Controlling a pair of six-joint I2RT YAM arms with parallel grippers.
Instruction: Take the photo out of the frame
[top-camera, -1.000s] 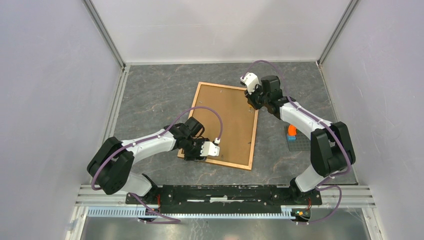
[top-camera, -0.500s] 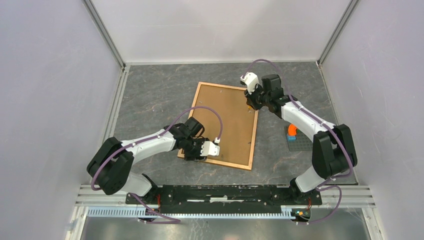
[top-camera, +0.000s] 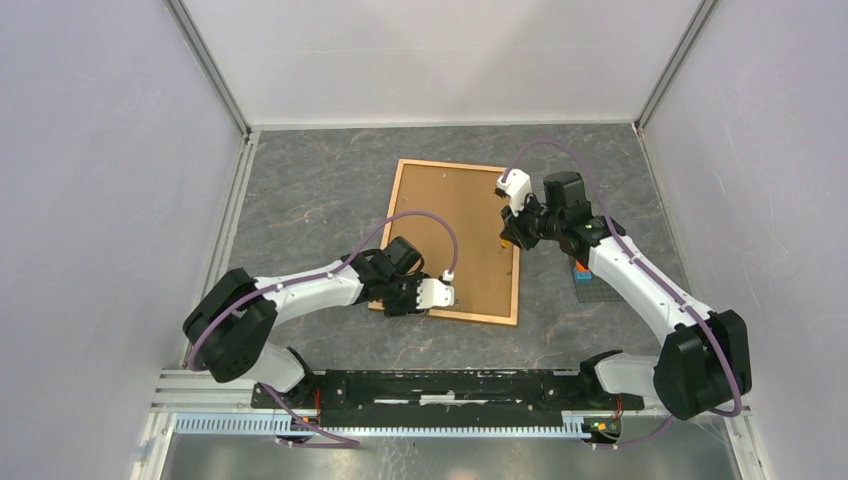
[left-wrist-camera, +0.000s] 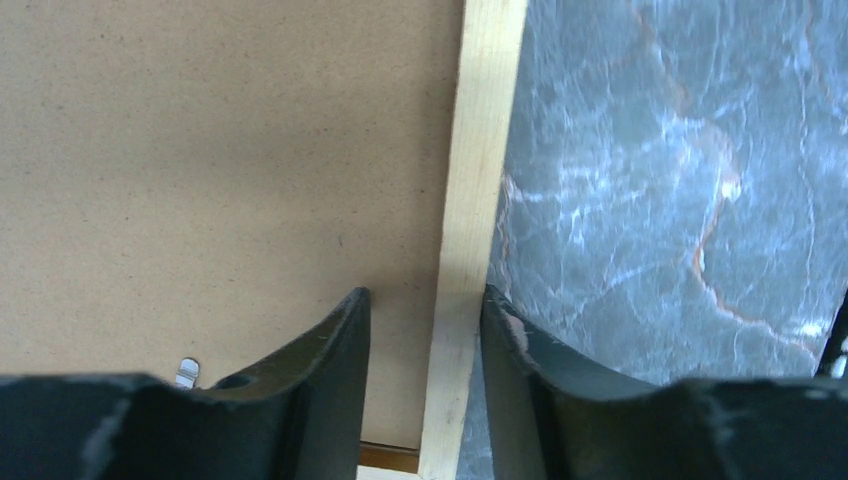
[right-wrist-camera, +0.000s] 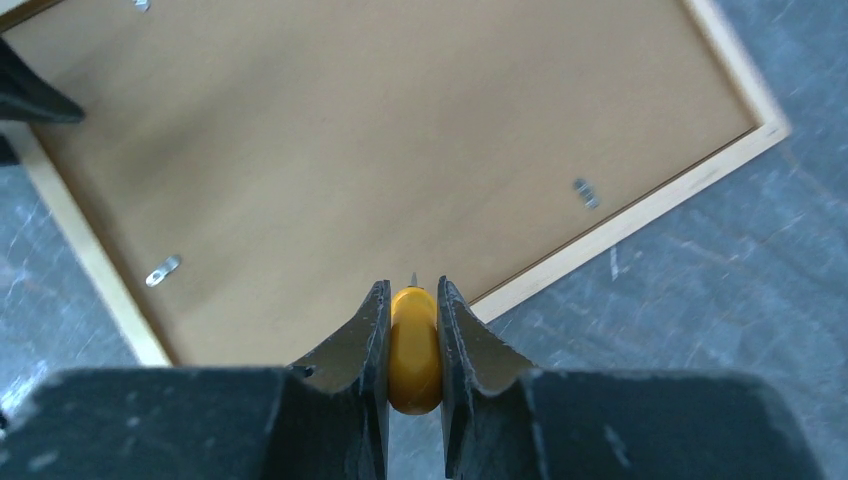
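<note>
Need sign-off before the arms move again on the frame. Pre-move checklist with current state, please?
1. Frame lying back up: ok.
2. Left gripper astride the moulding: ok, jaws open, not clamped.
3. Right gripper shut on yellow tool: ok.
4. Tool tip on a clip: not ok, it points at bare back between clips.
5. Clips turned off the back: cannot tell.
6. Photo exposed: not ok, only the back shows.

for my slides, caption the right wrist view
Right pincer gripping a small yellow tool above the frame, which lies back-side up.
</note>
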